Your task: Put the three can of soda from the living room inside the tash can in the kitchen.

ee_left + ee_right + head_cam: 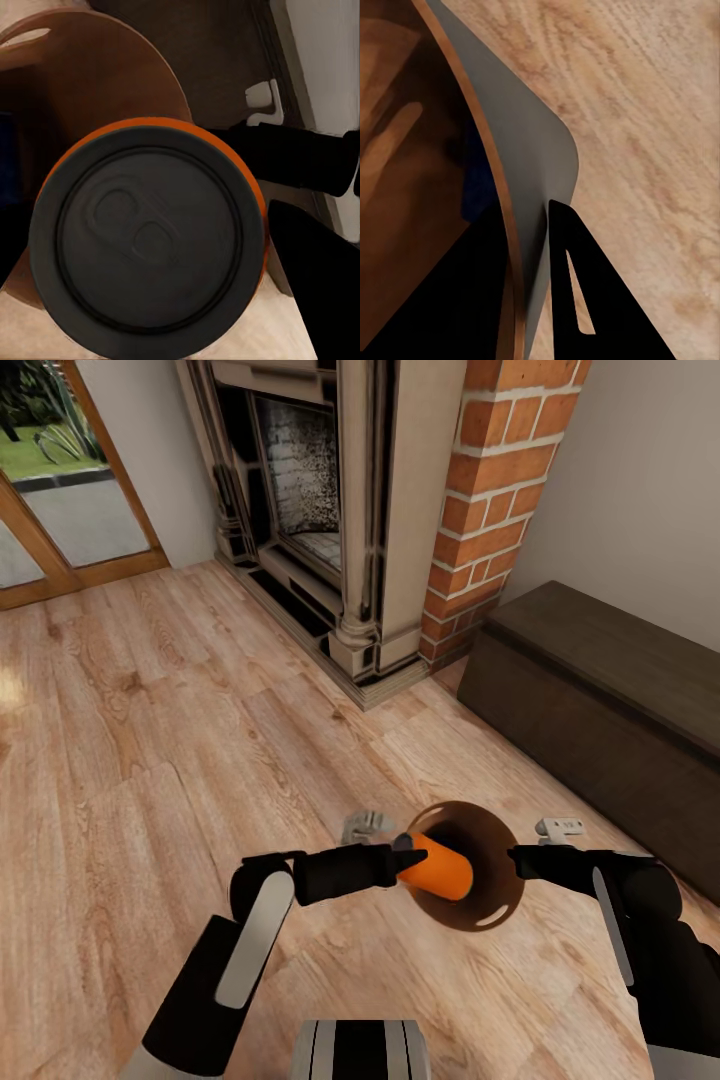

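The light wood plank floor (150, 740) of the living room is seen, with a brick fireplace (400, 530) and a long dark wood bench (610, 690) beside it. The small round brown bin (490, 905) is gripped at its rim by the right gripper (520, 860), pressed onto the thin wall, so its mouth is probably kept ready. The orange soda can (440, 868) is pinched by the left gripper (408, 852) and held over that dark mouth, likely to be dropped in.
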### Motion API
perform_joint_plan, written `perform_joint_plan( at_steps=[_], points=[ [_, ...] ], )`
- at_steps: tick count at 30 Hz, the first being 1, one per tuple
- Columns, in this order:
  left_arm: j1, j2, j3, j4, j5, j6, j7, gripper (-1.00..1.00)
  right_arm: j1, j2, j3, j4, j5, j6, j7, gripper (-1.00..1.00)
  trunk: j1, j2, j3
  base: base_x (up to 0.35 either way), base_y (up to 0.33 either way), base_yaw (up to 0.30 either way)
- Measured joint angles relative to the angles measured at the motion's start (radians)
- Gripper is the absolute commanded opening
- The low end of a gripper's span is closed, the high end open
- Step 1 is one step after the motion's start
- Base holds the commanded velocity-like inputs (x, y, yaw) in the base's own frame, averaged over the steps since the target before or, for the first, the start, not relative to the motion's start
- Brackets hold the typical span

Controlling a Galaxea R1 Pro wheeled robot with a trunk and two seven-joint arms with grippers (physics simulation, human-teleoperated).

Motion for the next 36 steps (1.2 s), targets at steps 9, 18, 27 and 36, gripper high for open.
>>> perform_joint_plan(
  at_steps=[9,18,27,36],
  points=[
    [0.000,0.000,-0.109,0.000,0.083,-0.131,0.161,-1.00,0.000,0.000,0.000,0.000,0.001,0.000,0.000,-1.00,0.000,0.000,0.000,0.000,0.000,0.000],
    [0.000,0.000,-0.240,0.000,0.106,-0.211,0.308,-1.00,0.000,-0.001,0.000,0.000,0.000,0.000,0.002,-1.00,0.000,0.000,0.000,0.000,0.000,0.000],
    [-0.003,0.000,-0.364,0.000,0.106,-0.284,0.482,-1.00,0.000,-0.001,0.000,0.000,0.000,0.000,0.002,-1.00,0.000,0.000,0.000,0.000,0.000,0.000],
    [-0.004,0.000,-0.424,0.000,0.094,-0.340,0.609,-1.00,0.000,-0.001,0.000,0.000,0.000,0.000,0.001,-1.00,0.000,0.000,0.000,0.000,0.000,0.000]
  ],
)
